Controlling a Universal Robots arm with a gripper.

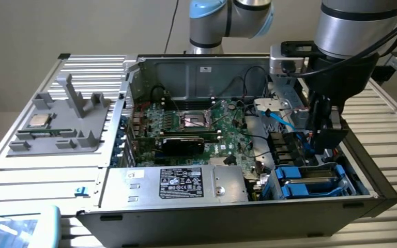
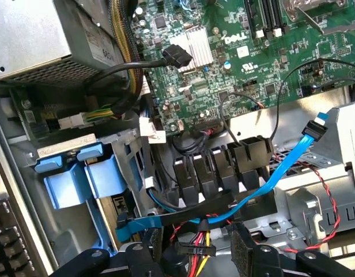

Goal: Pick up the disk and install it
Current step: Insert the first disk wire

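While I hang over the open computer case (image 1: 219, 219), my claw (image 1: 326, 147) (image 2: 192, 259) is spread wide apart and holds nothing. The disk (image 1: 314, 181) (image 2: 74, 179) sits in its blue frame in the corner slot beside the big silver box (image 1: 184, 183), near my claw but not touching it.

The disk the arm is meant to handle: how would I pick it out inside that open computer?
Find the open computer case, then its near corner on the exterior view's right, beside the silver power supply box. The disk is the flat silver-grey slab there, set apart by its bright blue plastic carrier.
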